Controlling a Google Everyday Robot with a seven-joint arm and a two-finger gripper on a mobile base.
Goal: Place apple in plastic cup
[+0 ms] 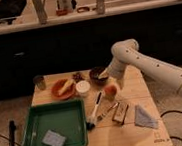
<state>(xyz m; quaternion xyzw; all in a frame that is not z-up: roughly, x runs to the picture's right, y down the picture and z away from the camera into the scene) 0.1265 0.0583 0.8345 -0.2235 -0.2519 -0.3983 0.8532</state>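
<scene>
The apple (110, 91), red and orange, sits on the wooden table (137, 89) right of centre. My gripper (112, 83) comes down from the white arm (149, 67) and is directly over the apple, several centimetres above its top. The plastic cup (82, 88), white and upright, stands about a hand's width left of the apple, beside the orange bowl.
An orange bowl (63, 88) with food, a dark bowl (99, 75) and a small can (40, 82) stand along the back. A green tray (41, 125) holding a blue cloth fills the front left. A brush (94, 112), a bar (121, 114) and a blue cloth (143, 117) lie in front.
</scene>
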